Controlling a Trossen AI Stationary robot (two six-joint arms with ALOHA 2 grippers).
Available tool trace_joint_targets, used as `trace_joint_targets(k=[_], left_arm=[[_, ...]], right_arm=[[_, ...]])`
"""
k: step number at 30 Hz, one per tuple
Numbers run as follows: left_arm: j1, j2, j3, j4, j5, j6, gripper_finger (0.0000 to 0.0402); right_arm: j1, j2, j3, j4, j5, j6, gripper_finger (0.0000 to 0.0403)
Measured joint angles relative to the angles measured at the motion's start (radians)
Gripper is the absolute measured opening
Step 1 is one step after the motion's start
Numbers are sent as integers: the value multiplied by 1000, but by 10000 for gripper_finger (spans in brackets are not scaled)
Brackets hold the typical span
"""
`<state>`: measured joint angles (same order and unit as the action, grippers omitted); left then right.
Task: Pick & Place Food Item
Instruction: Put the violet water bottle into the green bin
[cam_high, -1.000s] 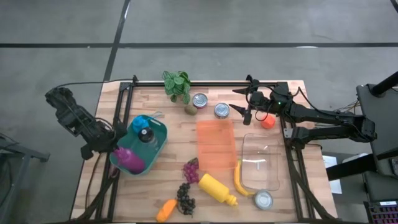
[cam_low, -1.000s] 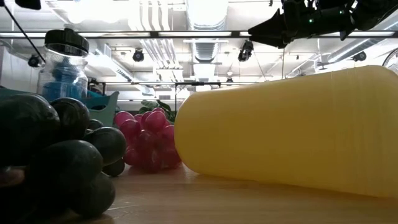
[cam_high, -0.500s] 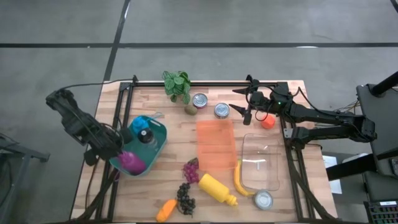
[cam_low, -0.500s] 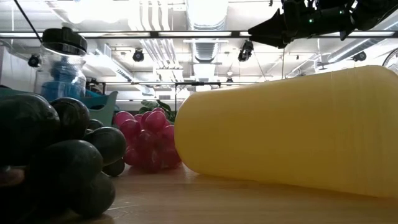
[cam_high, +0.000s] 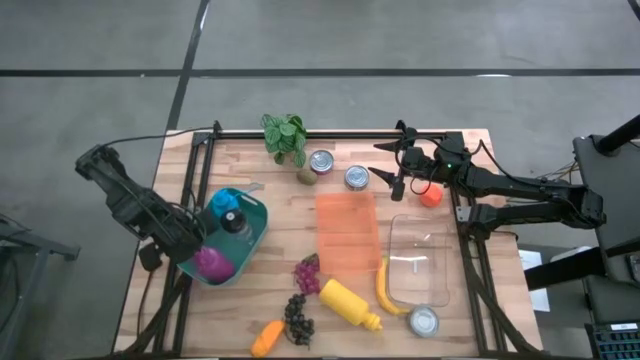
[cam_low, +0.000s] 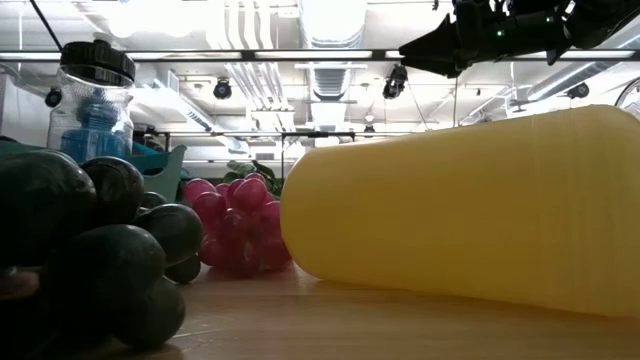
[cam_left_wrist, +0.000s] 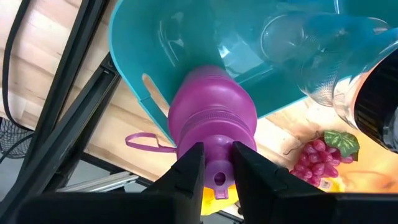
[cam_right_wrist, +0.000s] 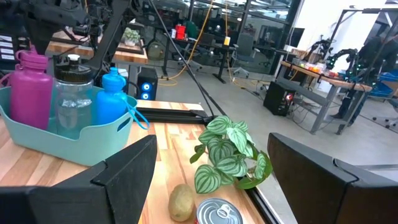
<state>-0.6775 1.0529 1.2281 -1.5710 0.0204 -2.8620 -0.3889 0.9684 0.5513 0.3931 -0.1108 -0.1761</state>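
A purple bottle (cam_high: 213, 263) stands in a teal bin (cam_high: 252, 222) at the table's left side, beside a clear bottle (cam_high: 236, 218) with a black lid and a blue bottle (cam_high: 225, 200). My left gripper (cam_high: 186, 246) is at the bin's near-left corner, shut on the purple bottle (cam_left_wrist: 211, 118). My right gripper (cam_high: 395, 170) hangs open above the table's far right part, near two cans (cam_high: 356, 177), touching nothing. The wrist view of the right gripper (cam_right_wrist: 211, 186) shows the fingers wide apart. My left gripper pinches the purple bottle's cap (cam_left_wrist: 216, 163), at its top end, between the two fingers (cam_left_wrist: 189, 171). The fingers come slanting down from the table's left side. The bottle's body stays inside the teal bin, leaning on its wall (cam_left_wrist: 149, 106).
An orange board (cam_high: 347, 232) and a clear container (cam_high: 418, 260) lie mid-table. At the near side are pink grapes (cam_high: 308, 275), dark grapes (cam_high: 297, 318), a yellow squeeze bottle (cam_high: 348, 302), a banana (cam_high: 385, 290) and a carrot (cam_high: 267, 338). A plant (cam_high: 286, 137) and potato (cam_high: 305, 177) stand at the far edge.
My left arm has swung toward the table's near edge and in toward the bin's near-left corner. The purple bottle has moved a little toward the near edge with it. In the low view the clear bottle has shifted slightly left and up.
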Motion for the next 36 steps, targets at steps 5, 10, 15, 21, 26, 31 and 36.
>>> trace_joint_targets(k=[5,10,15,21,26,31,36], left_arm=[[8,23,4,0,0,0,77],[26,41,4,0,3,9,77],[41,52,4,3,15,14,77],[47,97,38,0,25,16,77],[47,134,39,0,25,19,77],[52,161,62,0,25,19,77],[52,205,93,0,25,19,77]], right_arm=[[0,0,0,0,0,0,305],[0,0,0,0,0,0,305],[0,0,0,0,0,0,305],[0,0,0,0,0,0,305],[0,0,0,0,0,0,305],[0,0,0,0,0,0,305],[0,0,0,0,0,0,305]])
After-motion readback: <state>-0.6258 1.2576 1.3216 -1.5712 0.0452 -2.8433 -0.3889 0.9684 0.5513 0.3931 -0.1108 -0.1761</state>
